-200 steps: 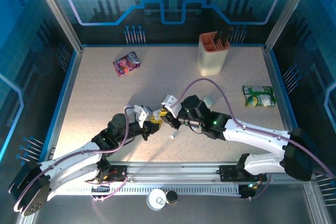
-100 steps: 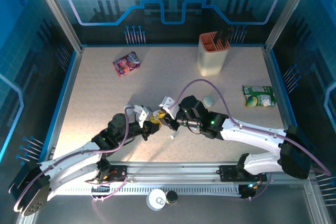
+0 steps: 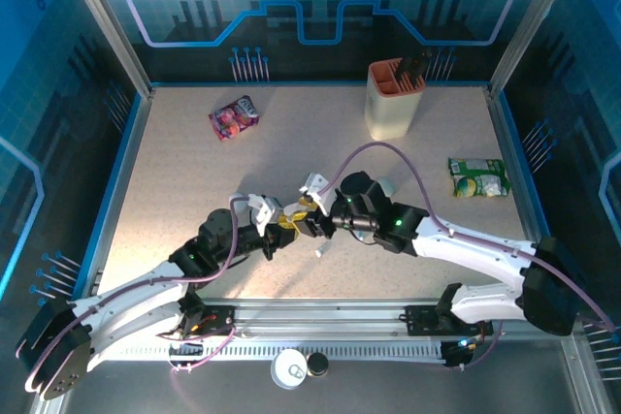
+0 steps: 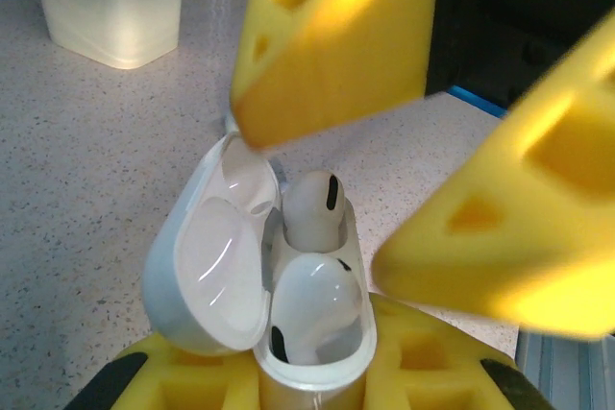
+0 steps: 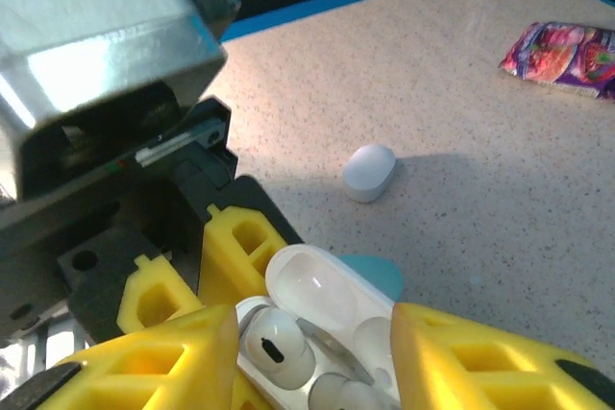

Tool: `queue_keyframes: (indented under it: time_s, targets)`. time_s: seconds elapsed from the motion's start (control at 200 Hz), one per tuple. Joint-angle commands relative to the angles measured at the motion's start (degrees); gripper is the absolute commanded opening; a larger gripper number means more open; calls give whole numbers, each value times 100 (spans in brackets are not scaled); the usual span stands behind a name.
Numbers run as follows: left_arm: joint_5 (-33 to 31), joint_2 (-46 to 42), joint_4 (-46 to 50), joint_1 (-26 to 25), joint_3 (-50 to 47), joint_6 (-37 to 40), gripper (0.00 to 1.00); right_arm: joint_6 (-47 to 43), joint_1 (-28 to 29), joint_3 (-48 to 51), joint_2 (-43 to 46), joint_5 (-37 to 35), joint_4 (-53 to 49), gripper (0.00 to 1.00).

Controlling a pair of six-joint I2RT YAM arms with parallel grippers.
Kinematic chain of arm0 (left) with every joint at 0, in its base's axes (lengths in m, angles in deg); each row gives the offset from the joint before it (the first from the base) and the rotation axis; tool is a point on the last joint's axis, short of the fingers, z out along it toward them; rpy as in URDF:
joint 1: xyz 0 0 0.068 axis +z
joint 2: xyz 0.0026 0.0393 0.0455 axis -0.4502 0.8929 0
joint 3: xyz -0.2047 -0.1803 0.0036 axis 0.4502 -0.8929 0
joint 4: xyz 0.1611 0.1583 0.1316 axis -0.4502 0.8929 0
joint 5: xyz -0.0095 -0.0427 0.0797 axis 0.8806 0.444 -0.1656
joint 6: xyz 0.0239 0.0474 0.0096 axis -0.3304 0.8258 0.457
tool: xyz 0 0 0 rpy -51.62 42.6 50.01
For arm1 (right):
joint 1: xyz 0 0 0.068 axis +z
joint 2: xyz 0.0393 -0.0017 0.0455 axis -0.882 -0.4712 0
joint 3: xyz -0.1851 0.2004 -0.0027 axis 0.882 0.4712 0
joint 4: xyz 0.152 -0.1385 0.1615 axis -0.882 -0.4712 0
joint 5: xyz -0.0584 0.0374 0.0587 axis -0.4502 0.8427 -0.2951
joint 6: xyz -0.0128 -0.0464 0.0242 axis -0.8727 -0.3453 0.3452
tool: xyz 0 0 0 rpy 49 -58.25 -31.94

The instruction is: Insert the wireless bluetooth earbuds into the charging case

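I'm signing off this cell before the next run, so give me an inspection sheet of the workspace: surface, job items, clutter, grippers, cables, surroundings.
Surface: speckled table, no spills seen.
Job's things: charging case open, two earbuds in it.
Clutter: shut white case, pink packet, green packet, cream holder.
Grippers: left gripper shut on the charging case; right gripper above it, jaws apart.
Cables: purple cable loops free over the right arm.
Surroundings: blue enclosure walls; white lid on the front ledge.
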Motion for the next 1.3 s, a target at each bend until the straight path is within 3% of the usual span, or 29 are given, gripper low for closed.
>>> queue_keyframes:
  time_s: [0.0, 0.14, 0.28, 0.565, 0.815, 1.121, 1.296]
  targets:
    - [187, -118, -212, 35, 64, 347, 7, 205, -237, -61, 361, 289, 77, 49]
    - [158, -161, -181, 33, -7, 559, 6, 639, -529, -64, 447, 402, 220, 52]
    - [266, -238, -134, 29, -72, 916, 6, 1033, -771, -588, 142, 405, -456, 52]
    - [386, -442, 29, 24, -96, 1255, 6, 837, -841, -1540, -892, 664, -1958, 47]
    - [214, -493, 188, 24, -106, 1056, 7, 509, -848, -2161, -1487, 1511, -3297, 43]
    - [-43, -482, 166, 22, -108, 763, 6, -31, -853, -1965, -1107, 1815, -3481, 44]
    - [223, -471, 287, 31, -2, 694, 6, -374, -983, -1556, -592, 1742, -3067, 57]
